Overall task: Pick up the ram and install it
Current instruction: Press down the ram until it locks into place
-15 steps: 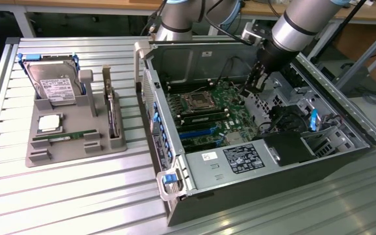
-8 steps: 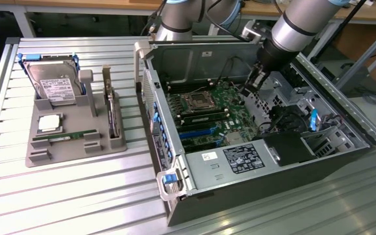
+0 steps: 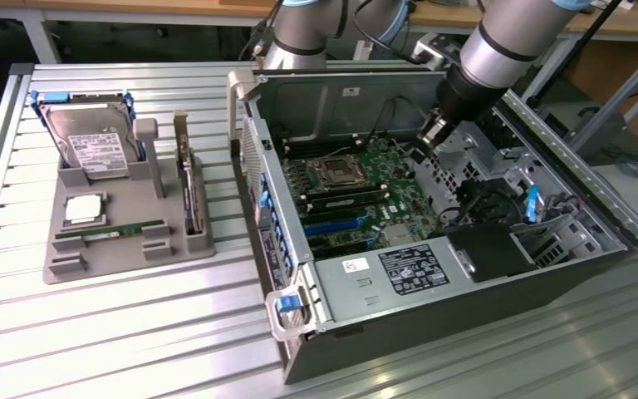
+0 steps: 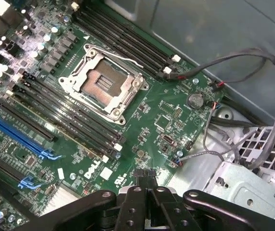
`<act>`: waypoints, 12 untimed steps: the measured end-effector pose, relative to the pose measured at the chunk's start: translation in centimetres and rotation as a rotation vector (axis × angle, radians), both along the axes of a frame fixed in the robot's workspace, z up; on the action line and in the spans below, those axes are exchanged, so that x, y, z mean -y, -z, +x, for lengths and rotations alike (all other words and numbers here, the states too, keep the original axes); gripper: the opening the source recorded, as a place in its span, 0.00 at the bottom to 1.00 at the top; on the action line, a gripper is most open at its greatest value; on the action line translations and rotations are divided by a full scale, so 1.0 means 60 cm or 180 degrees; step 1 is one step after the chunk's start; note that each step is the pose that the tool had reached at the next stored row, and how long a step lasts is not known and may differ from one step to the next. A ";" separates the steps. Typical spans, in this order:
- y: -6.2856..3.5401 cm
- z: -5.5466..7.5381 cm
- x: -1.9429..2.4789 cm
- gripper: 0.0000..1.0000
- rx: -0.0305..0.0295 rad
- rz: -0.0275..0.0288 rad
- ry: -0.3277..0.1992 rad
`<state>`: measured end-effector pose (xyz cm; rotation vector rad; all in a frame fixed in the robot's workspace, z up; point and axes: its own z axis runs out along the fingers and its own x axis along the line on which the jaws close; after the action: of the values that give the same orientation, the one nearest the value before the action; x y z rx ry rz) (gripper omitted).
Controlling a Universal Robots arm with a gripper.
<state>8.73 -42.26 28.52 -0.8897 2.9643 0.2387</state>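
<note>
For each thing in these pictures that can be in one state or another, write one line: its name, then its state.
gripper: shut, empty, above the motherboard
ram: lying in the grey holder, not picked up
computer case: side open
CPU socket: empty
hard drive: propped in the holder
expansion card: standing on edge in the holder

Arm [image 3: 507,50] angled down; tool [image 4: 149,199] shut, holding nothing.

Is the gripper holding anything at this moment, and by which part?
Nothing is held. The gripper is shut and empty above the motherboard; the ram lies in the grey holder.
</note>
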 end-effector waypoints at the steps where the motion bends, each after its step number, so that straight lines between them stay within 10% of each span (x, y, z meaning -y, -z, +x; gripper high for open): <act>1: 0.000 0.000 0.0000 0.10 0.0000 0.0000 0.0067; 12: 0.001 0.000 0.0000 0.10 0.0000 0.0000 0.0613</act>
<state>8.73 -42.26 28.46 -0.5978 3.0223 0.2311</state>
